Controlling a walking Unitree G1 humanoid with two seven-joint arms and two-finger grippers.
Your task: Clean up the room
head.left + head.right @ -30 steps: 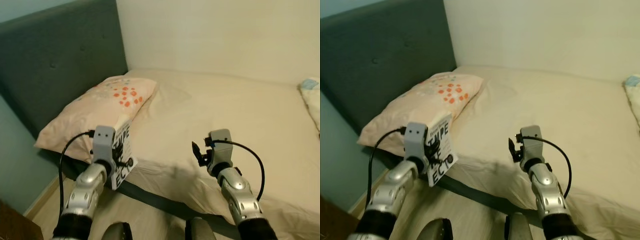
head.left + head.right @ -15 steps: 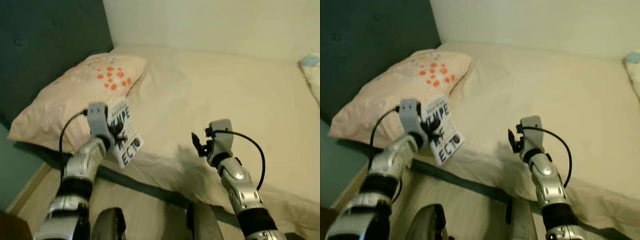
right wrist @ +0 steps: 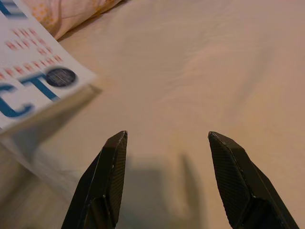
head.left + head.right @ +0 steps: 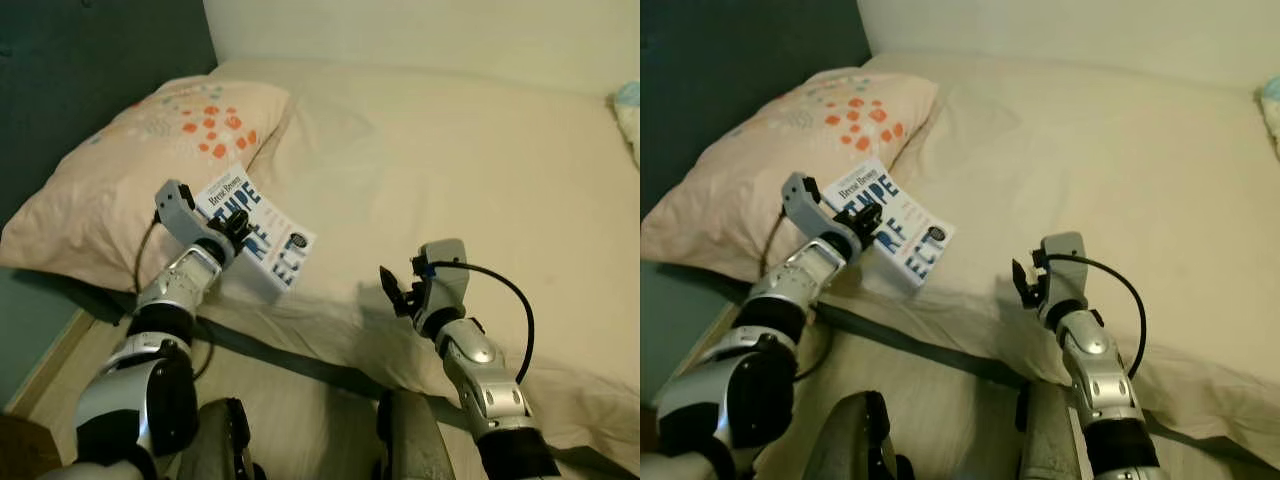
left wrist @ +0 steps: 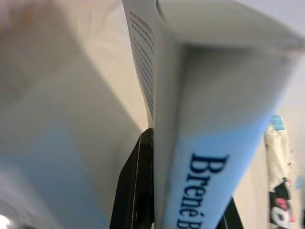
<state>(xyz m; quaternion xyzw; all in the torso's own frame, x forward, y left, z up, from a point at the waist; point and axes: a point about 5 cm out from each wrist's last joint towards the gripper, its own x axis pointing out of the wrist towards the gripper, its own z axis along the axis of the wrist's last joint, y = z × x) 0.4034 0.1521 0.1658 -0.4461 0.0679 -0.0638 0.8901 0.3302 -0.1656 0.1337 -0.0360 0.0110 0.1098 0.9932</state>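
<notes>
Over the bed's [image 4: 450, 170] near edge, the head views show the left gripper [image 4: 235, 232] clamping the book [image 4: 262, 236], now tipped flatter beside the pillow [image 4: 120, 190], probably for setting down. Its wrist view shows the spine between closed fingers [image 5: 138, 191]; the right gripper [image 3: 164, 179] hovers spread and empty.

"Brené Brown" in blue on the white book [image 4: 258, 233] cover

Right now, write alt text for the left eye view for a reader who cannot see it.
The robot's left tool holds a white book with blue lettering over the near edge of a bed, beside a pale pillow with orange dots. The right tool hangs open above the cream sheet, holding nothing.
</notes>
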